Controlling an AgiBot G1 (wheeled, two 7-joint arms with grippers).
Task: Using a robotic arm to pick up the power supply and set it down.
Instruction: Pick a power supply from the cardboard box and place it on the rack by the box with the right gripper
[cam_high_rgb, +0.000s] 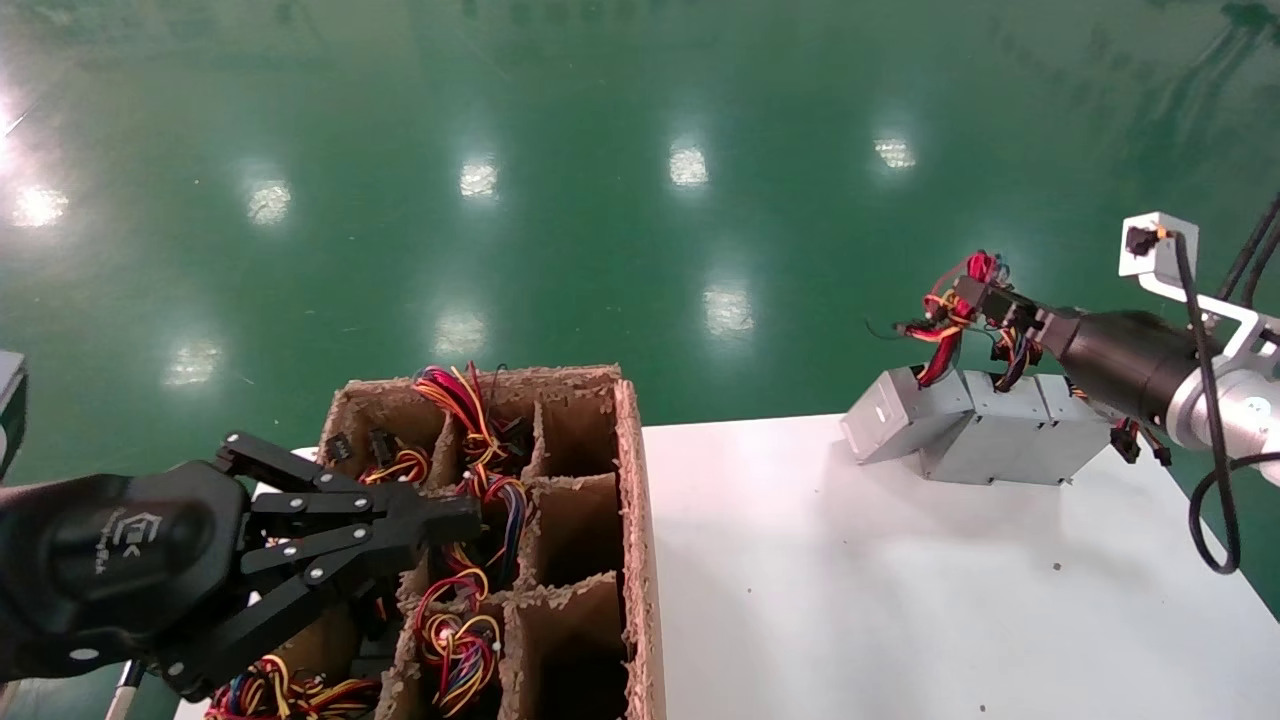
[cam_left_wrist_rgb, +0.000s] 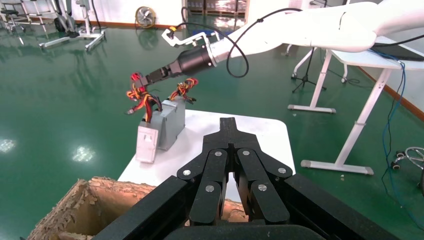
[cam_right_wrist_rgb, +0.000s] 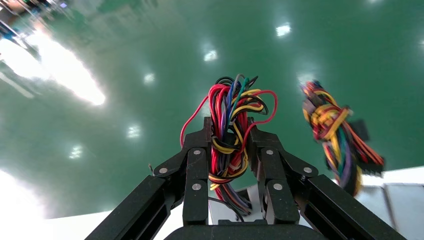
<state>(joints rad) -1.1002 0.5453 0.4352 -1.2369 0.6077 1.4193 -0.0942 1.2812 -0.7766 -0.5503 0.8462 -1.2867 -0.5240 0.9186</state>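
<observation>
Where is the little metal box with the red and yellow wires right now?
In the head view the power supply sits tilted at the white table's far right edge, leftmost in a row of grey boxes, the right end effector gripping its wire bundle.

My right pincer (cam_high_rgb: 975, 290) clamps the red-yellow wire knot (cam_right_wrist_rgb: 230, 132) of the silver power supply (cam_high_rgb: 905, 412), which tilts on the white bench (cam_high_rgb: 900, 600).

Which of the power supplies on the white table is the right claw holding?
The tilted end power supply, farthest from the arm: the right claw grips its wire bundle. The other boxes sit flat.
</observation>
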